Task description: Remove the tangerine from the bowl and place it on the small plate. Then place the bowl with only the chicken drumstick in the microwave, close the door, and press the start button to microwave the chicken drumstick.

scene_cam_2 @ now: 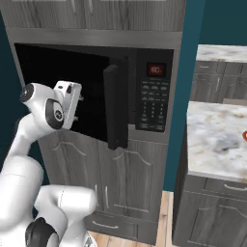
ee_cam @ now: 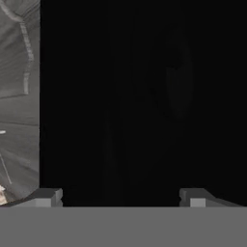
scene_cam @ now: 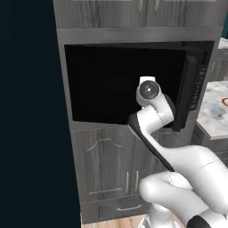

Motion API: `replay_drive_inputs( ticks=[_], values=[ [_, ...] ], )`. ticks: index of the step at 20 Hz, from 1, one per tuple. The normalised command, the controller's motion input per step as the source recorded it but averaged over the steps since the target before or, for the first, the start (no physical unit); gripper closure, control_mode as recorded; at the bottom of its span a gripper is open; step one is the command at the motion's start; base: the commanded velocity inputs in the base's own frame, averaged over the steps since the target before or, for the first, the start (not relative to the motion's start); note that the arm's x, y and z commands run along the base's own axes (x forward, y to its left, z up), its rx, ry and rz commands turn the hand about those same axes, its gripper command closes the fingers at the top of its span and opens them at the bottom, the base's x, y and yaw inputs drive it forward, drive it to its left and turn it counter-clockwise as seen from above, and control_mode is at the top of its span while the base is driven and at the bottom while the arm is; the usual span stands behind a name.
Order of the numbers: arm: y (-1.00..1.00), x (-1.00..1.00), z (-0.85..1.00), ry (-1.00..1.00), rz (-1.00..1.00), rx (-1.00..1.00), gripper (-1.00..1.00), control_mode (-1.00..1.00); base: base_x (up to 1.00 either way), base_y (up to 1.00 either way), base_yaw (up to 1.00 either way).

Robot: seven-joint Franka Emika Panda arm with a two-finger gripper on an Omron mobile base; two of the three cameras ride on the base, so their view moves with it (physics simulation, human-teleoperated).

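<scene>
The black microwave (scene_cam_2: 153, 103) sits built into grey cabinets, its red display (scene_cam_2: 155, 69) lit above the keypad. Its door (scene_cam: 124, 84) stands partly swung out, the free edge (scene_cam_2: 116, 106) sticking forward from the frame and leaving part of the cavity in view. My gripper (ee_cam: 120, 197) is open, fingertips wide apart with nothing between them, pointed straight at the door's dark glass (ee_cam: 144, 96) from close by. In the right base view the hand (scene_cam_2: 67, 103) hovers just left of the door's face. The bowl, drumstick and tangerine are out of view. A red-orange sliver of the small plate (scene_cam_2: 244, 136) shows at the counter's right edge.
Grey cabinet doors (scene_cam: 111, 164) run below the microwave, with more cabinets above. A marble counter (scene_cam_2: 217, 135) stands to the right, separated by a narrow gap with teal wall behind. A dark wall (scene_cam: 26, 111) lies on the left.
</scene>
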Motion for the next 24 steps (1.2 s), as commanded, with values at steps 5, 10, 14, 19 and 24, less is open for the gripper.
replay_drive_inputs(
  ticks=[5, 10, 14, 19, 24],
  values=[
    [0.0, 0.63, 0.0, 0.0, 0.09, 0.0, -1.0, -1.0, 0.0, 0.0, 0.0],
    [0.0, 0.37, 0.0, 0.0, 0.1, 0.0, -1.0, -1.0, 0.0, 0.0, 0.0],
    [0.0, 0.3, 0.0, -0.01, 0.08, 0.0, -1.0, -1.0, 0.0, 0.0, 0.0],
    [0.0, 0.3, -0.02, 0.0, 0.06, 0.0, -1.0, -1.0, 0.0, 0.0, 0.0],
    [0.0, 0.36, -0.08, 0.0, 0.03, 0.0, -1.0, -1.0, 0.0, 0.0, 0.0]
  ],
)
